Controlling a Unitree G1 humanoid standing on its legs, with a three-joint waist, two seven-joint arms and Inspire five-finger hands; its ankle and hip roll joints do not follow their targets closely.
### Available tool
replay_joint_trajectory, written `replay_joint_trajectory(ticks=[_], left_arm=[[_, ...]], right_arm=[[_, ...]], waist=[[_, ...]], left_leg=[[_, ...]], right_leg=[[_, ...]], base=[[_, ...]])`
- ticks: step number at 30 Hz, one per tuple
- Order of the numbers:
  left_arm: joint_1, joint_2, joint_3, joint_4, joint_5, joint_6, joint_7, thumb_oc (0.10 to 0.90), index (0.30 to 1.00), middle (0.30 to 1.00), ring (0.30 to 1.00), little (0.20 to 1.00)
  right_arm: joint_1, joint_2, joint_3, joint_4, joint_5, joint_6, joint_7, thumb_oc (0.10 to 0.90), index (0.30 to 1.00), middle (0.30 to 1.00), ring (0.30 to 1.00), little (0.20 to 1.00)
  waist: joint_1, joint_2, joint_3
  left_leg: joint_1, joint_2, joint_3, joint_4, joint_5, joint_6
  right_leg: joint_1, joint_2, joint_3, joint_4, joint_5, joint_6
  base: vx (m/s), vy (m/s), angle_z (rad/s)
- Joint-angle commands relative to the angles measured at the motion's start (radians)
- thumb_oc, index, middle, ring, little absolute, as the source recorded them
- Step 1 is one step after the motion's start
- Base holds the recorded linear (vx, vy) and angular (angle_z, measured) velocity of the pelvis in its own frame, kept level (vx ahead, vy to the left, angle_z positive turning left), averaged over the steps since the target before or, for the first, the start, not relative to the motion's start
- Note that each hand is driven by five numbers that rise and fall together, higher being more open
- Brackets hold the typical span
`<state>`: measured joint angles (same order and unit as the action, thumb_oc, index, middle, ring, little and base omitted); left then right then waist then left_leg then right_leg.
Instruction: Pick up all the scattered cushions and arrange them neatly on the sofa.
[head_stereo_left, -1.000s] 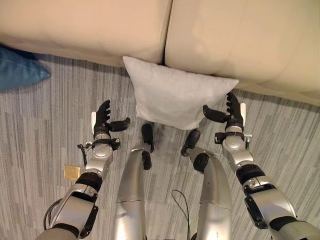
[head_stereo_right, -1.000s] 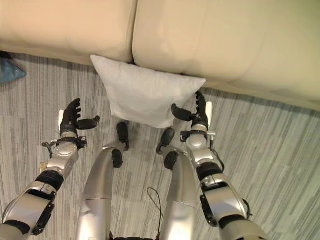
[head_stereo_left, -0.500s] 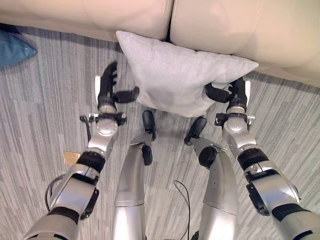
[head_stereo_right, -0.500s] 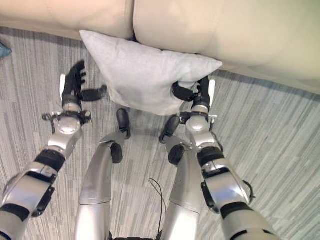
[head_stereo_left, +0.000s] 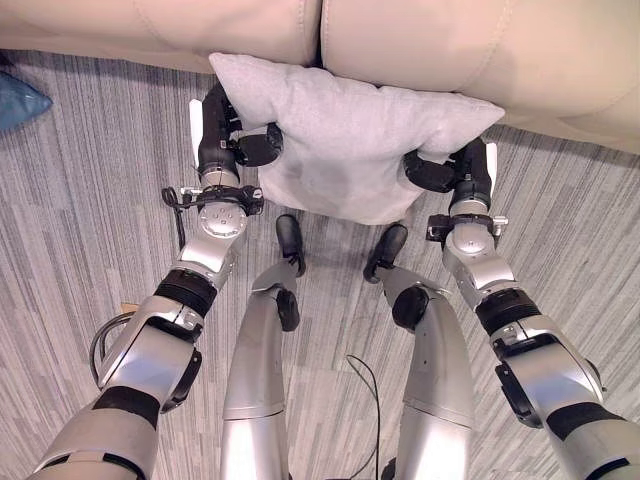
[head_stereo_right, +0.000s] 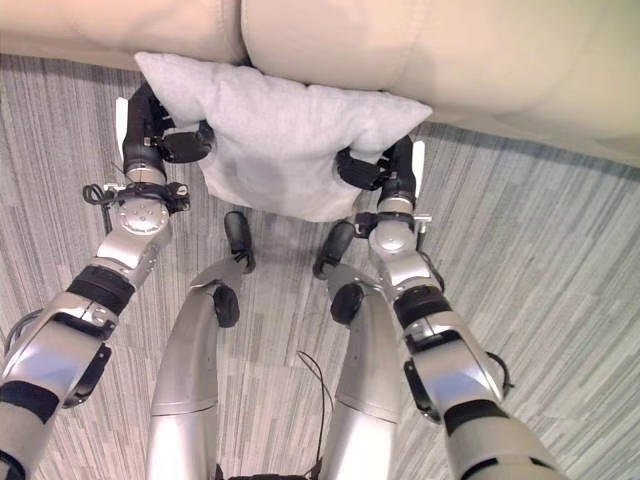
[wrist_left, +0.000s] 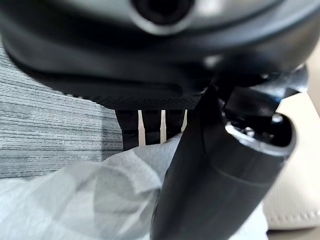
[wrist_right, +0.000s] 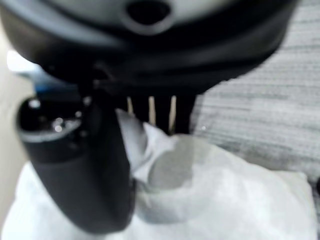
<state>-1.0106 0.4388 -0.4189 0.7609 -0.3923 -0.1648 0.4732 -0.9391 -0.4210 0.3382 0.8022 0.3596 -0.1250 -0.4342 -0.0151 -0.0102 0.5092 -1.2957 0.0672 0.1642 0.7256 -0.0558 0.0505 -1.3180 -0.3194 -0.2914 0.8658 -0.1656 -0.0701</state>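
Note:
A pale grey cushion (head_stereo_left: 345, 140) stands on the striped floor, leaning against the front of the beige sofa (head_stereo_left: 430, 40). My left hand (head_stereo_left: 222, 135) grips its left edge, thumb pressed across the front and fingers behind the cloth. My right hand (head_stereo_left: 462, 172) grips its right edge the same way. In the left wrist view the thumb (wrist_left: 210, 180) lies over the bunched grey cushion (wrist_left: 75, 200). In the right wrist view the thumb (wrist_right: 85, 170) presses into the cushion (wrist_right: 210, 195). A blue cushion (head_stereo_left: 18, 98) lies on the floor at the far left.
The sofa's two seat sections meet at a seam (head_stereo_left: 320, 28) just above the cushion. Grey striped carpet (head_stereo_left: 90, 210) spreads on both sides. A small tan square (head_stereo_left: 128, 308) lies on the floor by my left arm.
Both hands have moved in and closed on the grey cushion's two side edges; before, they stood open beside it. The camera has shifted, so the sofa and blue cushion sit differently.

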Motion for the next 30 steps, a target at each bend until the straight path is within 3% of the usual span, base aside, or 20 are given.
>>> replay_joint_trajectory(ticks=[1, 10, 14, 15, 16, 18, 24, 25, 30], left_arm=[[0.075, -0.110, -0.018, -0.126, 0.039, -0.122, -0.019, 0.400, 0.300, 0.300, 0.300, 0.300], [0.287, -0.132, 0.031, -0.265, 0.071, -0.139, -0.067, 0.400, 0.300, 0.300, 0.300, 0.300], [0.496, -0.148, 0.028, -0.352, 0.089, -0.145, -0.133, 0.400, 0.300, 0.300, 0.300, 0.300], [0.496, -0.148, 0.028, -0.352, 0.089, -0.145, -0.133, 0.400, 0.300, 0.300, 0.300, 0.300], [0.560, -0.145, 0.028, -0.371, 0.082, -0.148, -0.155, 0.400, 0.300, 0.300, 0.300, 0.300], [0.621, -0.138, 0.038, -0.394, 0.073, -0.154, -0.176, 0.400, 0.300, 0.300, 0.300, 0.300], [0.785, -0.104, 0.063, -0.446, 0.071, -0.161, -0.224, 0.400, 0.300, 0.300, 0.300, 0.300], [0.853, -0.096, 0.088, -0.463, 0.071, -0.158, -0.239, 0.400, 0.300, 0.300, 0.300, 0.300], [0.924, -0.096, 0.108, -0.478, 0.064, -0.152, -0.257, 0.400, 0.300, 0.300, 0.300, 0.300]], right_arm=[[0.023, 0.124, 0.067, -0.167, -0.039, -0.157, 0.044, 0.400, 0.300, 0.300, 0.300, 0.300], [0.197, 0.114, 0.023, -0.306, -0.120, -0.170, 0.075, 0.400, 0.300, 0.300, 0.300, 0.300], [0.413, 0.100, -0.014, -0.424, -0.176, -0.178, 0.110, 0.400, 0.300, 0.300, 0.300, 0.300], [0.413, 0.100, -0.014, -0.424, -0.176, -0.178, 0.110, 0.400, 0.300, 0.300, 0.300, 0.300], [0.482, 0.098, -0.028, -0.459, -0.176, -0.180, 0.126, 0.400, 0.300, 0.300, 0.300, 0.300], [0.542, 0.083, -0.044, -0.500, -0.190, -0.182, 0.139, 0.400, 0.300, 0.300, 0.300, 0.300], [0.678, 0.039, -0.057, -0.598, -0.237, -0.177, 0.182, 0.400, 0.300, 0.300, 0.300, 0.300], [0.733, 0.021, -0.074, -0.646, -0.252, -0.173, 0.203, 0.400, 0.300, 0.300, 0.300, 0.300], [0.784, 0.009, -0.085, -0.686, -0.263, -0.165, 0.228, 0.400, 0.300, 0.300, 0.300, 0.300]], waist=[[0.009, 0.008, -0.249], [0.009, 0.007, -0.274], [0.016, -0.003, -0.296], [0.016, -0.003, -0.296], [0.018, -0.007, -0.306], [0.018, -0.011, -0.314], [0.023, -0.023, -0.334], [0.028, -0.031, -0.362], [0.040, -0.047, -0.392]], left_leg=[[-0.030, -0.027, -0.115, -0.022, -0.075, -0.049], [0.181, -0.017, -0.120, -0.193, -0.041, -0.064], [0.457, -0.022, -0.134, -0.385, 0.005, -0.097], [0.457, -0.022, -0.134, -0.385, 0.005, -0.097], [0.561, -0.025, -0.140, -0.451, 0.021, -0.111], [0.651, -0.028, -0.139, -0.507, 0.066, -0.121], [0.914, -0.004, -0.130, -0.590, 0.087, -0.160], [1.010, 0.006, -0.118, -0.610, 0.079, -0.167], [1.102, -0.003, -0.111, -0.614, 0.057, -0.160]], right_leg=[[-0.006, 0.000, 0.074, -0.041, 0.000, 0.167], [0.208, 0.025, 0.045, -0.194, 0.041, 0.179], [0.477, 0.055, -0.003, -0.384, 0.072, 0.184], [0.477, 0.055, -0.003, -0.384, 0.072, 0.184], [0.587, 0.073, -0.026, -0.465, 0.081, 0.186], [0.695, 0.089, -0.062, -0.548, 0.115, 0.177], [1.025, 0.154, -0.118, -0.732, 0.111, 0.171], [1.145, 0.179, -0.136, -0.793, 0.105, 0.170], [1.254, 0.193, -0.139, -0.840, 0.103, 0.168]], base=[[-0.01, 0.004, -0.03], [-0.04, -0.023, -0.02], [-0.05, -0.118, 0.02], [0.02, -0.127, 0.12], [0.05, -0.147, 0.08], [0.01, -0.138, 0.06], [0.11, -0.129, 0.07], [0.24, -0.111, 0.24], [0.14, -0.018, 0.12]])
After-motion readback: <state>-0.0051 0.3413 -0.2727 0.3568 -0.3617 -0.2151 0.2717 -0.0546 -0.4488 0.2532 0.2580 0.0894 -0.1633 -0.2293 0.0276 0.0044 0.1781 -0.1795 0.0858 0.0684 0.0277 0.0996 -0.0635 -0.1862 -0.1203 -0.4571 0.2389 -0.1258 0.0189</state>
